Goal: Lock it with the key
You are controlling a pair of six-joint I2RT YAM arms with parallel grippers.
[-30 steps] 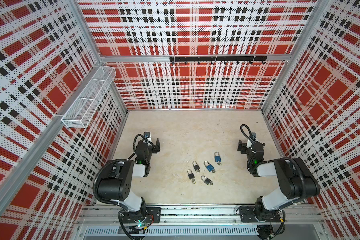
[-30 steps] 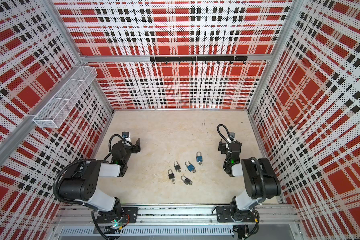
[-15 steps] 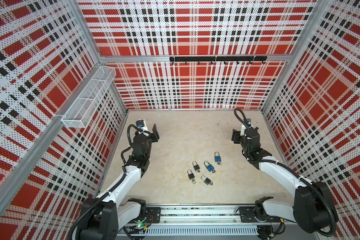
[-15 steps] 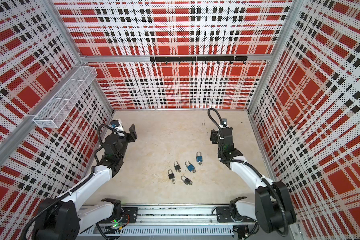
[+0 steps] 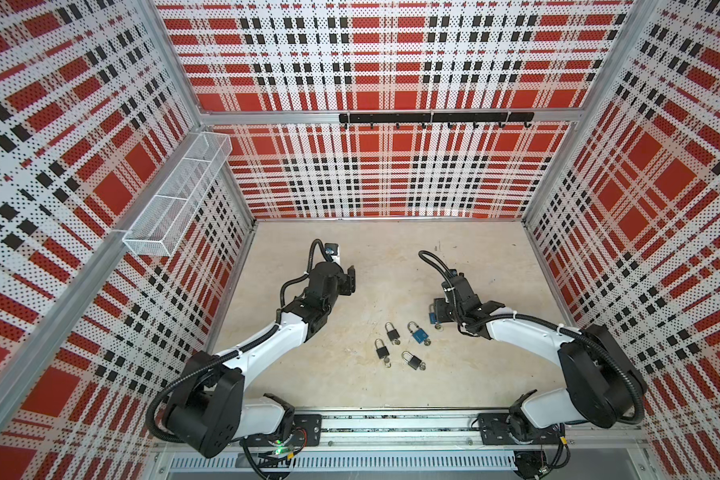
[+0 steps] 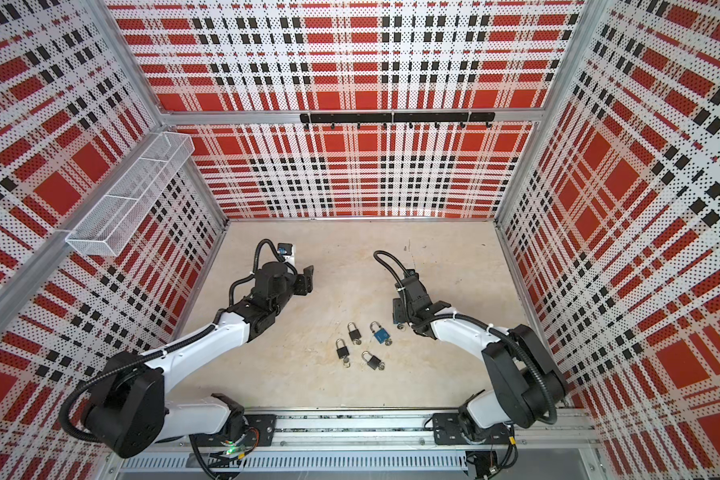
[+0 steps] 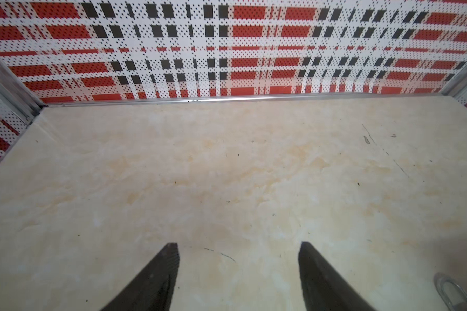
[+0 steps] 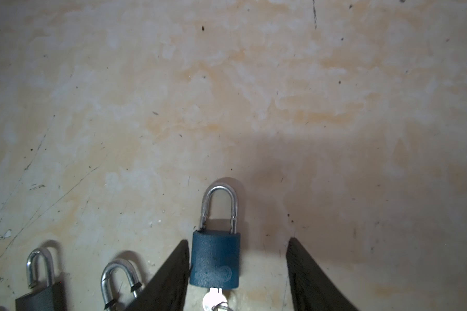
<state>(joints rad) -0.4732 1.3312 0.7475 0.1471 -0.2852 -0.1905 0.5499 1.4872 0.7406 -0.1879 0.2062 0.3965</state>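
R gripper [image 8: 238,239] jaws apart above blue padlock [image 8: 215,261], key [image 8: 212,299] inserted; L gripper [image 7: 239,243] spread, empty, over table [image 7: 227,175].

Top views bright; right wrist dim, shadowed.

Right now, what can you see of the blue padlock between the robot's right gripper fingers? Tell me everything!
The blue padlock lies flat on the beige table. Its body looks like rough painted metal, and its shiny silver shackle points away from the gripper. A silver key sticks in its bottom. It sits below the open right gripper, nearer one finger in the view but clear of both.
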